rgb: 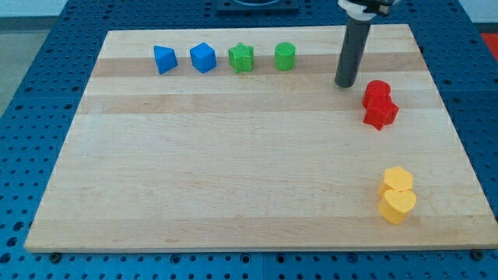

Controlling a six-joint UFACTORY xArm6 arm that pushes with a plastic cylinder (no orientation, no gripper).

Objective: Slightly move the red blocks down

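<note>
Two red blocks sit touching at the view's right: a red cylinder (377,91) above a red star-shaped block (381,113). My tip (345,83) rests on the board just left of the red cylinder, a small gap apart from it. The dark rod rises from the tip toward the view's top.
A blue triangular block (164,59), a blue cube (202,57), a green star (241,57) and a green cylinder (285,56) line the board's top. A yellow hexagon (398,180) and a yellow heart (398,206) touch at the lower right. The wooden board (233,171) lies on a blue pegboard.
</note>
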